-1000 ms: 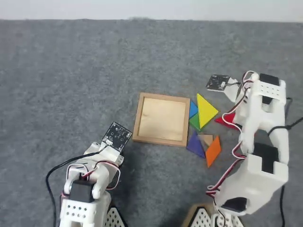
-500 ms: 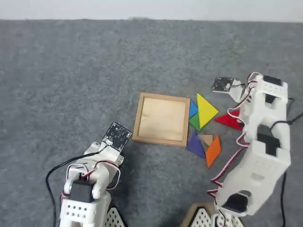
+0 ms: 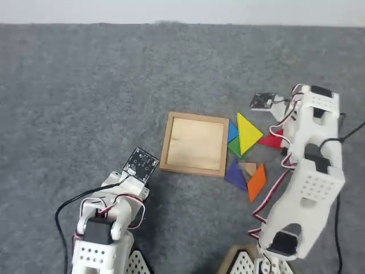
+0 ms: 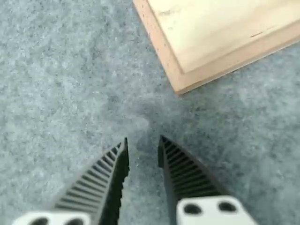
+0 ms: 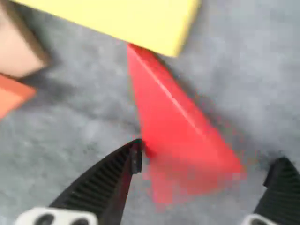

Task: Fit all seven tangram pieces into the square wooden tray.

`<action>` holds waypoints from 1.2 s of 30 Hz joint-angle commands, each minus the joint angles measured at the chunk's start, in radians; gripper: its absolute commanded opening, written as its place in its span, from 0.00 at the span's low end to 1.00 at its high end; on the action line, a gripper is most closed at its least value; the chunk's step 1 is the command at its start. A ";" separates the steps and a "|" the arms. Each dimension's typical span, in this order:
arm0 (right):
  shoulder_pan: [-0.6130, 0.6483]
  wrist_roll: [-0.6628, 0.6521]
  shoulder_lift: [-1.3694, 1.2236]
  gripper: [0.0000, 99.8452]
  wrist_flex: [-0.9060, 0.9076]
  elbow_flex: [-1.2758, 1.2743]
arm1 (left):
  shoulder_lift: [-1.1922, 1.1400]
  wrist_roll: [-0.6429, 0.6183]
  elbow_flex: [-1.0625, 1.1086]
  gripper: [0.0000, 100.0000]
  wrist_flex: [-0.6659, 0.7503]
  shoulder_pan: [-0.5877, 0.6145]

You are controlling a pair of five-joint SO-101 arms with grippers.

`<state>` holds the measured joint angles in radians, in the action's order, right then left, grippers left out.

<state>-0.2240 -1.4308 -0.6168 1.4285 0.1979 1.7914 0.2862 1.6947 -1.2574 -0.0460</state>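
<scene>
Right gripper, jaws wide, straddles red triangle near tray (yellow triangle adjoining); off-centre closure may skew it.

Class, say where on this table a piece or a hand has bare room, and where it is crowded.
Free: the carpet left of and beyond the tray, and the tray's bare floor. Crowded: right of the tray, where the pieces lie packed and the right gripper straddles the red piece.

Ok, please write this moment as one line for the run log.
right end effector: open, around red triangular tangram piece | left end effector: open, near square wooden tray corner | tray: no pieces inside
</scene>
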 commanded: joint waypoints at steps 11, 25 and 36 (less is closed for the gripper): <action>0.133 0.253 0.016 0.41 0.004 0.017 | 0.011 0.009 -0.012 0.10 0.002 0.006; 0.120 0.288 0.008 0.41 -0.033 0.018 | 0.011 0.009 -0.012 0.10 0.002 0.006; 0.084 0.276 0.007 0.41 -0.027 0.017 | 0.011 0.009 -0.012 0.10 0.002 0.006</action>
<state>-0.1181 -1.1393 -0.6214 1.4039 0.1979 1.7914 0.2862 1.6947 -1.2574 -0.0460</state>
